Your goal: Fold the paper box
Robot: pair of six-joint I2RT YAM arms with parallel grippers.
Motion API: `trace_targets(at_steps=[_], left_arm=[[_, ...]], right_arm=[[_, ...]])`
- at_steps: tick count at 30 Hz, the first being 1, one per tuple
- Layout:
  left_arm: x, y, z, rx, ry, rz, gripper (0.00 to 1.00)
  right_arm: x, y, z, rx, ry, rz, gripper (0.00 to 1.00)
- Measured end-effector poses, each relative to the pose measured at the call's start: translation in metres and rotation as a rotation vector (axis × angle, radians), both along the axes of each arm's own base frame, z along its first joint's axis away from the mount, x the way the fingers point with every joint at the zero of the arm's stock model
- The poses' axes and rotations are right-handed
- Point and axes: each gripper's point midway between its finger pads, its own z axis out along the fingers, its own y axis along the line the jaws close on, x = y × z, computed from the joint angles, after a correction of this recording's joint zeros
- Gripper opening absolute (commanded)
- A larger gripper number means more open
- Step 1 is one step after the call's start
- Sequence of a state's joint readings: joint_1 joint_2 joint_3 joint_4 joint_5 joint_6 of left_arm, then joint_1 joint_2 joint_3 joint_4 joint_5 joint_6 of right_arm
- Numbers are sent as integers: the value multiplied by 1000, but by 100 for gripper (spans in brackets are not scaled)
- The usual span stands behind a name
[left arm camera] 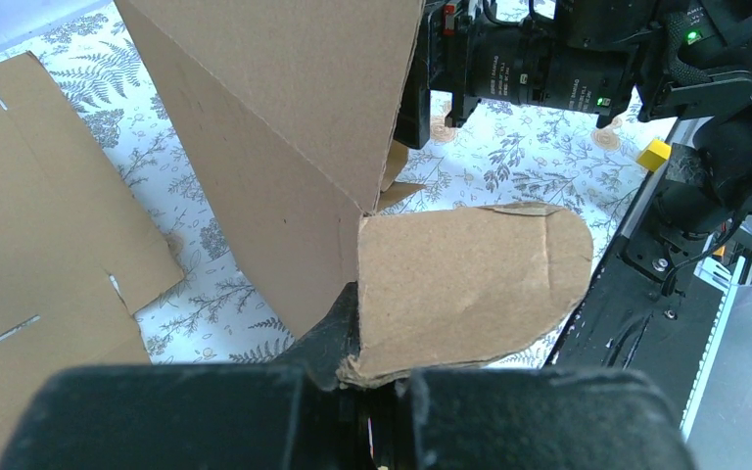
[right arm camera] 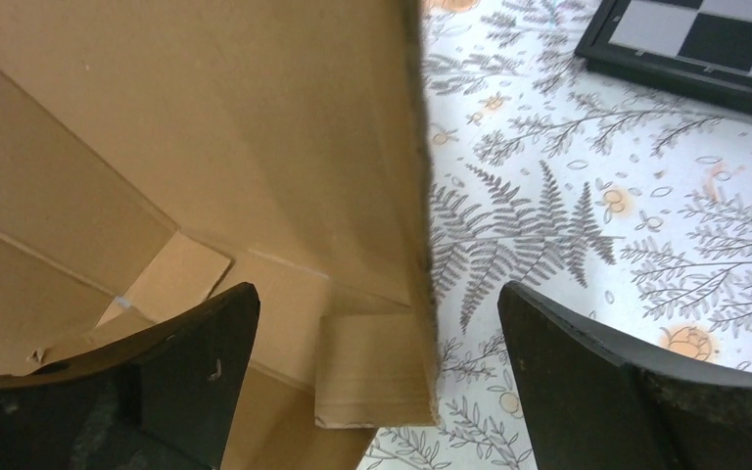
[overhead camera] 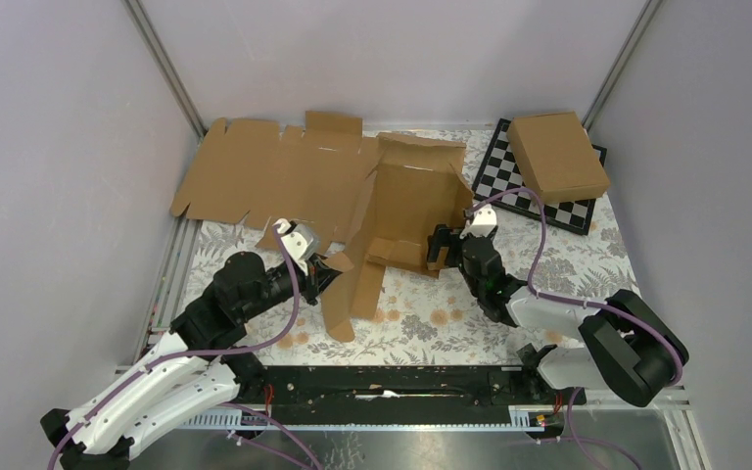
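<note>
One paper box (overhead camera: 406, 211), half-raised, at the middle of the worktop (overhead camera: 597, 259), between two tools. Left tool (overhead camera: 327, 262) pinching its rounded flap (left arm camera: 470, 284), plain only from the left wrist. Right tool (right arm camera: 377, 313) spread wide astride a wall edge. Behind-left, one flat cardboard sheet (overhead camera: 264, 171). Far right, one chessboard (overhead camera: 494, 181); atop it one closed box (overhead camera: 558, 155), shown from above only.
</note>
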State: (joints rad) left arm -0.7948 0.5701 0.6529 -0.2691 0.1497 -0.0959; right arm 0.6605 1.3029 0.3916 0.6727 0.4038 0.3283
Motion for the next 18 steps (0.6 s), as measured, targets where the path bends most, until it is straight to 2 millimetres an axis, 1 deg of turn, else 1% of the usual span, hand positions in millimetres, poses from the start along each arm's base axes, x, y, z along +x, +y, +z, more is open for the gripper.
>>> trace_targets(at_steps=[4, 9, 10, 12, 14, 15, 16, 18], left_arm=[[0, 0, 0, 6, -4, -1, 0], [0, 1, -2, 15, -10, -8, 0], [-1, 0, -2, 16, -11, -10, 0], [-1, 0, -2, 18, -13, -15, 0], [-1, 0, -2, 19, -15, -17, 0], [-1, 0, -2, 20, -16, -17, 0], [-1, 0, -2, 21, -16, -17, 0], [-1, 0, -2, 22, -16, -17, 0]], right_arm=[[4, -4, 5, -12, -28, -24, 100], [0, -1, 5, 0, -27, 3, 98], [-2, -1, 4, 2, -25, 11, 85], [-3, 0, 2, 4, -20, 18, 54], [-4, 0, 2, 7, -17, 21, 28], [-4, 1, 2, 10, -16, 21, 21], [-4, 0, 1, 14, -11, 16, 16], [-4, -3, 0, 12, -5, -4, 15]])
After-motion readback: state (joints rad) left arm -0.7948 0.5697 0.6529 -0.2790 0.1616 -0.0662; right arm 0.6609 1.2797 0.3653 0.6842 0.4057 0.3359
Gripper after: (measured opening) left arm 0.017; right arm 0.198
